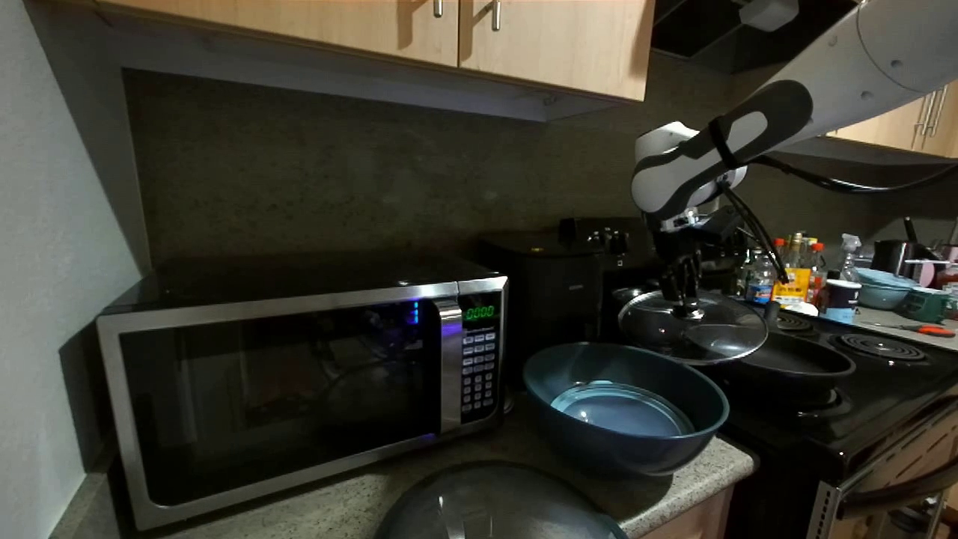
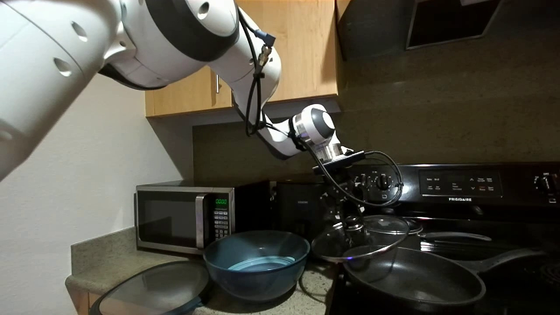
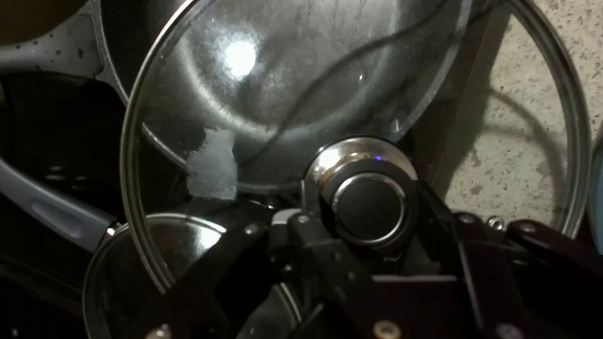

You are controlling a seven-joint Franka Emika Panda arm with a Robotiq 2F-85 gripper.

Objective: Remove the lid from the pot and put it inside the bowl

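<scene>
My gripper [image 1: 685, 299] is shut on the knob of the round glass lid [image 1: 726, 329], which also shows in an exterior view [image 2: 326, 245] and the wrist view [image 3: 129, 141]. The lid hangs slightly tilted in the air, over the wide dark pan's edge and the gap towards the bowl. The large blue bowl [image 1: 632, 445] stands on the counter beside the lid, with a paler blue round area at its bottom; it also shows in an exterior view [image 2: 258, 284]. A small dark pot [image 2: 413, 241] stands behind the pan, under another glass lid [image 3: 155, 221]; its body is mostly hidden.
The wide dark pan [image 2: 420, 280] sits on the stove, with its handle pointing away from the bowl. A microwave [image 1: 299, 389] and a black appliance [image 1: 557, 299] stand behind the bowl. A large greyish disc [image 2: 162, 286] lies at the counter's front. Bottles [image 1: 797, 277] stand beyond the stove.
</scene>
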